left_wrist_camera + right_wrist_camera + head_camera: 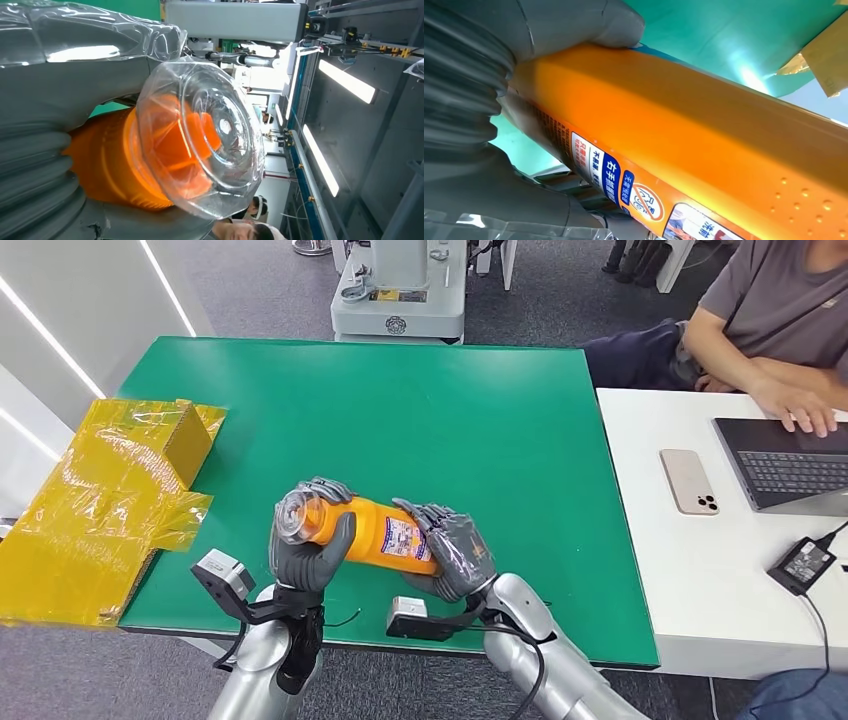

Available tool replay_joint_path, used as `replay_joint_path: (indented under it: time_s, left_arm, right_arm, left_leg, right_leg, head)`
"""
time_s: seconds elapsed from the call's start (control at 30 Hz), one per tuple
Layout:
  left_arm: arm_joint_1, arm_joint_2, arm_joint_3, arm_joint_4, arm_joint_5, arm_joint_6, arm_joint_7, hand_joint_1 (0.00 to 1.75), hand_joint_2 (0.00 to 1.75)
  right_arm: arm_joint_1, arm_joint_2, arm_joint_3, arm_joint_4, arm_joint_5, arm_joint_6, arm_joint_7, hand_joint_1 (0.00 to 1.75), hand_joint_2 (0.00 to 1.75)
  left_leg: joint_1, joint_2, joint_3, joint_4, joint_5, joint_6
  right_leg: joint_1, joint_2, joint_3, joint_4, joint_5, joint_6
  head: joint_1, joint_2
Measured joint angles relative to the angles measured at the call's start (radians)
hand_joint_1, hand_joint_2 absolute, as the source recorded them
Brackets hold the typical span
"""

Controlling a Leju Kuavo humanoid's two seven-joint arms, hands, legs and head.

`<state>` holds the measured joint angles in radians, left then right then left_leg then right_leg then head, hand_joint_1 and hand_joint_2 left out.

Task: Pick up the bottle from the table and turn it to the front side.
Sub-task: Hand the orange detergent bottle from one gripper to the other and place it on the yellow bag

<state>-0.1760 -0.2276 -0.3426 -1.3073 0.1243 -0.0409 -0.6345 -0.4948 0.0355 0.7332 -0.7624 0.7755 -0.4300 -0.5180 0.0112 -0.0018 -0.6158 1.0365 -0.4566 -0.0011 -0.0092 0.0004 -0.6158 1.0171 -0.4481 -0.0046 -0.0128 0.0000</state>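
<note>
While the head view looks down on the green table point(480, 410), the orange bottle point(375, 530) lies on its side between the two hands, above the near edge of the table. The left hand point(305, 540) grips the end with the clear cap point(295, 512); its fingers curl over the top of this end and the thumb comes up in front. The right hand point(450, 548) grips the other end, with fingers wrapped over the label point(405, 538). A yellow-taped box point(100, 500) lies at the left edge of the table. On the white table point(690, 570) at the right are a phone point(689, 481) and a laptop point(790, 465), and a person point(770, 320) sits behind it.

From the left wrist, the clear cap point(200, 135) faces the camera, with the orange bottle point(107, 165) behind it. The grey hand point(60, 90) closes around the neck.

From the right wrist, the bottle point(704, 135) runs across the picture. The thumb point(594, 25) presses on one side and the palm point(479, 165) holds the other side, just beside the label point(624, 185).
</note>
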Motion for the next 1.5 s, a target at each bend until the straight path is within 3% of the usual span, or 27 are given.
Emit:
replay_joint_path:
  time_s: [0.23, 0.27, 0.37, 0.4, 0.77, 1.13, 1.33, 1.5]
  left_arm:
    - [0.0, -0.002, 0.0, 0.0, 0.017, -0.012, 0.0, 1.75, 1.75]
    - [0.0, -0.002, 0.0, 0.0, 0.025, -0.015, 0.0, 1.75, 1.75]
    - [0.0, -0.002, 0.0, 0.0, 0.037, -0.021, 0.0, 1.75, 1.75]
    - [-0.001, -0.001, 0.0, 0.0, 0.038, -0.021, 0.0, 1.75, 1.75]
    - [-0.019, 0.0, 0.0, 0.0, 0.06, 0.005, 0.001, 1.75, 1.75]
    - [-0.023, 0.0, 0.0, 0.0, 0.066, 0.014, 0.0, 1.75, 1.75]
    - [-0.012, 0.001, 0.0, 0.0, 0.067, 0.034, 0.0, 1.75, 1.75]
    - [-0.013, 0.007, 0.004, -0.012, 0.025, 0.097, -0.004, 1.75, 1.75]
  right_arm:
    - [0.013, 0.0, -0.003, -0.013, 0.004, 0.001, -0.003, 1.75, 1.75]
    - [0.013, 0.0, -0.004, -0.014, 0.004, 0.001, -0.004, 1.51, 1.75]
    - [0.014, 0.001, -0.006, -0.016, 0.0, 0.001, -0.007, 0.21, 1.75]
    - [0.014, 0.002, -0.007, -0.018, -0.003, 0.002, -0.008, 0.0, 1.75]
    - [0.034, 0.008, -0.022, -0.092, -0.16, -0.016, -0.038, 0.0, 1.75]
    - [0.053, 0.009, -0.028, -0.162, -0.236, -0.008, -0.058, 0.0, 1.75]
    - [0.11, 0.01, -0.04, -0.315, -0.436, 0.062, -0.1, 0.0, 1.75]
    - [0.186, 0.013, -0.04, -0.468, -0.5, 0.075, -0.114, 0.0, 1.75]
  left_leg:
    - [0.0, 0.0, 0.0, 0.0, 0.0, 0.0]
    - [0.0, 0.0, 0.0, 0.0, 0.0, 0.0]
    - [0.0, 0.0, 0.0, 0.0, 0.0, 0.0]
    - [0.0, 0.0, 0.0, 0.0, 0.0, 0.0]
    - [0.0, 0.0, 0.0, 0.0, 0.0, 0.0]
    - [0.0, 0.0, 0.0, 0.0, 0.0, 0.0]
    - [0.0, 0.0, 0.0, 0.0, 0.0, 0.0]
    - [0.0, 0.0, 0.0, 0.0, 0.0, 0.0]
  right_leg:
    - [0.0, 0.0, 0.0, 0.0, 0.0, 0.0]
    - [0.0, 0.0, 0.0, 0.0, 0.0, 0.0]
    - [0.0, 0.0, 0.0, 0.0, 0.0, 0.0]
    - [0.0, 0.0, 0.0, 0.0, 0.0, 0.0]
    - [0.0, 0.0, 0.0, 0.0, 0.0, 0.0]
    - [0.0, 0.0, 0.0, 0.0, 0.0, 0.0]
    - [0.0, 0.0, 0.0, 0.0, -0.001, 0.0]
    - [0.0, 0.0, 0.0, 0.0, -0.001, 0.0]
  head:
    - [0.0, 0.0]
    - [0.0, 0.0]
    - [0.0, 0.0]
    - [0.0, 0.0]
    - [0.0, 0.0]
    - [0.0, 0.0]
    - [0.0, 0.0]
    - [0.0, 0.0]
